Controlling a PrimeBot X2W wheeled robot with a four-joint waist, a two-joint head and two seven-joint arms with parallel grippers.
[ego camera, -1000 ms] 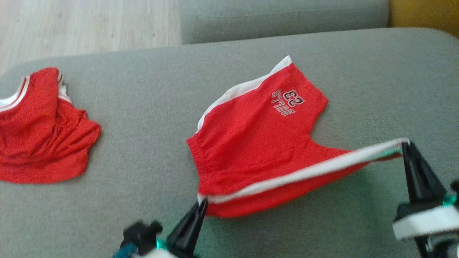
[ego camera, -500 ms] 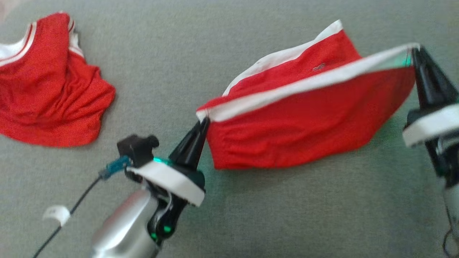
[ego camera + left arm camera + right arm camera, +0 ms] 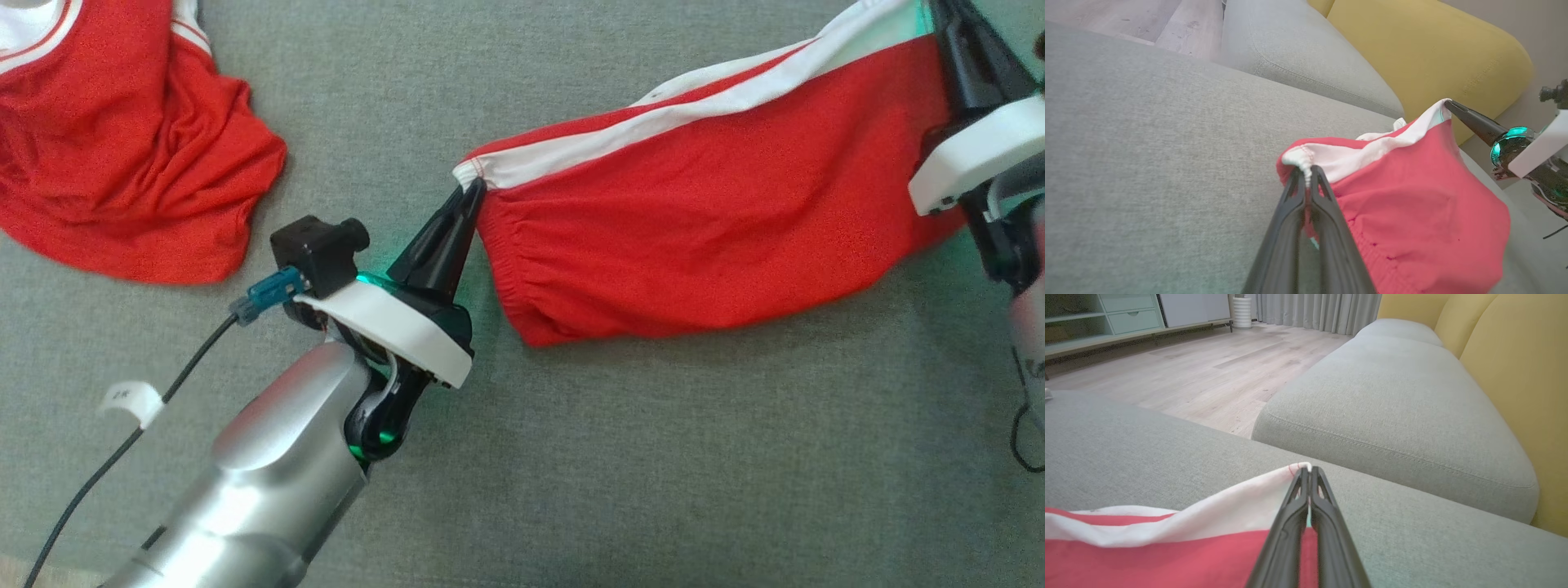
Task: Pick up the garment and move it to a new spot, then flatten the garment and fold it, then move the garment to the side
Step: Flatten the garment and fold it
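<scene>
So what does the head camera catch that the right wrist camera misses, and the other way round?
Head view: a crumpled red jersey lying apart to the left, and the left gripper pinching the waistband corner of the red shorts.
Right wrist view: wooden floor, a cabinet, curtains, a yellow backrest and a second grey cushion.
Shared: the red shorts, the right gripper shut on their white-striped corner, and the grey cushion beneath.

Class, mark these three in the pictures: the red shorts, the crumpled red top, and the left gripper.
red shorts (image 3: 702, 220): head view, middle of the red panel.
crumpled red top (image 3: 122, 155): head view, its wrinkled middle.
left gripper (image 3: 1306, 170): left wrist view, fingertips pinching the waistband corner.
</scene>
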